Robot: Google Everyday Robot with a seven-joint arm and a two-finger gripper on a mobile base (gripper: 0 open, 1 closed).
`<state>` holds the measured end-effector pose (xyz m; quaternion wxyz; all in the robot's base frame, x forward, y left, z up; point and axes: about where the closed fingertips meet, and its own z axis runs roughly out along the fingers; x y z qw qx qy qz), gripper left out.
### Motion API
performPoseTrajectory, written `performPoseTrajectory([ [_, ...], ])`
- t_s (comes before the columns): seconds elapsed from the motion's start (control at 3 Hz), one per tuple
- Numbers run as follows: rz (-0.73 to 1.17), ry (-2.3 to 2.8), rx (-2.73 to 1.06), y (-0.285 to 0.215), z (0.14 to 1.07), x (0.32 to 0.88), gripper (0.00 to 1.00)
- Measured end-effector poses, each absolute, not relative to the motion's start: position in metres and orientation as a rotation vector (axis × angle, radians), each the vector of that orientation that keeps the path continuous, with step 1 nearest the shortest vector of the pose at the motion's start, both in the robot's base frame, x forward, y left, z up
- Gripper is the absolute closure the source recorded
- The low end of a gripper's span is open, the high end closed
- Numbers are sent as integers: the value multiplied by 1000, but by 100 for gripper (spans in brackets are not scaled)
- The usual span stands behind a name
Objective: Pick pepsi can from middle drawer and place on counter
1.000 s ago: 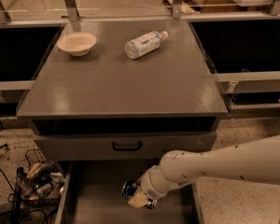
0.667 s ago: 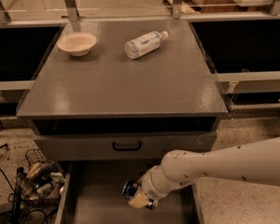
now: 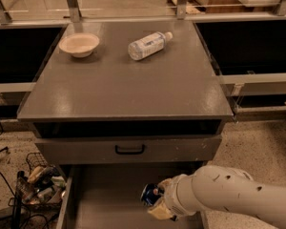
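end effector in drawer; pinching 1 pepsi can; counter: 1 bowl, 1 bottle

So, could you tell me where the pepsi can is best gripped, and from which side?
Probably grip the pepsi can across its curved side wall, from the right, where the gripper sits in the middle drawer. Its round body suits that; the drawer front above blocks the rear.
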<state>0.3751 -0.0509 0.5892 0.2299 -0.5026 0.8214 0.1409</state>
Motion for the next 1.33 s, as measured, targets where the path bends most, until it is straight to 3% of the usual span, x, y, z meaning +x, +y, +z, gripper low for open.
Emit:
performPoseTrajectory([
  [0.67, 329, 2258, -1330, -63, 607, 389, 100],
  [1.33, 54, 2176, -1228, -97, 715, 416, 100],
])
